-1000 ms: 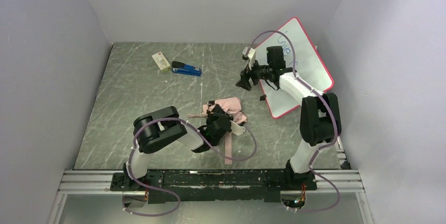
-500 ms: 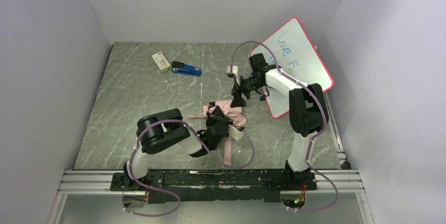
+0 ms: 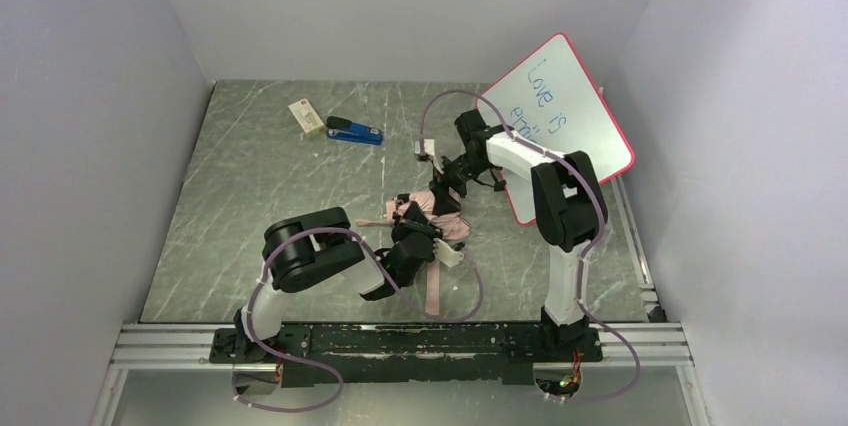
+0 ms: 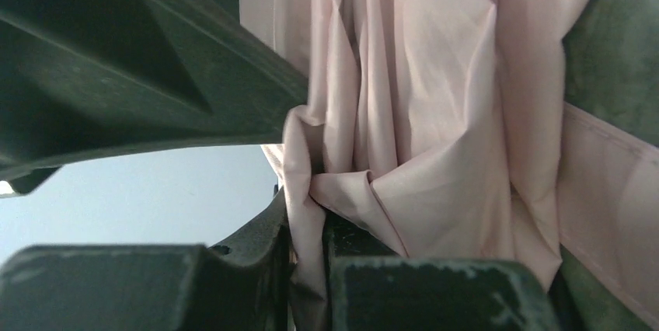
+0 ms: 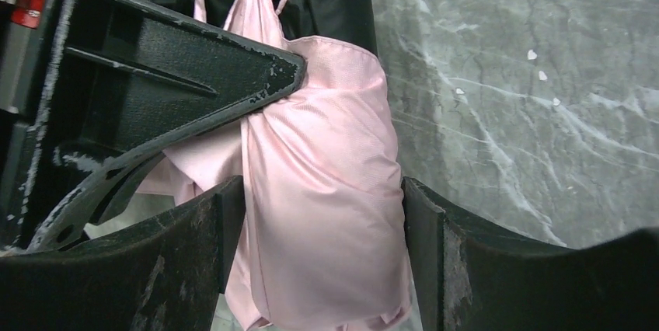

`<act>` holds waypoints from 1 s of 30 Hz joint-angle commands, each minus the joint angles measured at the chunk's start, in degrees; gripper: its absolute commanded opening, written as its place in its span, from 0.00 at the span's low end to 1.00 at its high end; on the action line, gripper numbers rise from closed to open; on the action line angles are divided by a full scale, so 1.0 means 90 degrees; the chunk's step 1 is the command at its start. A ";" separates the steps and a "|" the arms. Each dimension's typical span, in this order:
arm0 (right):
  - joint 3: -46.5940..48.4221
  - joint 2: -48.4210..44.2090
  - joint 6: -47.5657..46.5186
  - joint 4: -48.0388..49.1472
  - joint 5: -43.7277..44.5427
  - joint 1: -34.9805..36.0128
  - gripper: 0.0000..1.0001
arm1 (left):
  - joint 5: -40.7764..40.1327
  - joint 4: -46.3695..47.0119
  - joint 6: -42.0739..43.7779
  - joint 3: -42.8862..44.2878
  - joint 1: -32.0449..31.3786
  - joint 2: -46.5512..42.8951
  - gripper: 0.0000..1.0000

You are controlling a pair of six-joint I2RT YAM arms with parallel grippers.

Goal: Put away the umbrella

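The umbrella (image 3: 441, 211) lies collapsed mid-table, pale pink fabric bunched up with black showing at its far end (image 5: 338, 5). My left gripper (image 3: 418, 230) is shut on a fold of the pink fabric (image 4: 420, 113), which is pinched between its jaws (image 4: 307, 230). My right gripper (image 3: 441, 186) has come down over the umbrella's far side. It is open, its fingers (image 5: 221, 222) straddling a thick roll of the pink fabric (image 5: 319, 175), which fills most of the gap. The umbrella's pink strap (image 3: 433, 288) trails toward the near edge.
A pink-framed whiteboard (image 3: 560, 116) with blue writing leans at the back right, close behind the right arm. A blue stapler (image 3: 355, 131) and a small box (image 3: 306, 116) lie at the back left on the grey marbled table (image 3: 260, 206).
The right arm swung left and down from beside the whiteboard until its open gripper sat over the umbrella. The left gripper stayed shut on the fabric and barely moved.
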 commanded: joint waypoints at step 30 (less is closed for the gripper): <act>-0.1296 -0.0239 0.1045 0.1943 0.1834 0.0228 0.14 | 0.0983 -0.3984 -0.3575 -0.0678 0.0832 -0.3560 0.83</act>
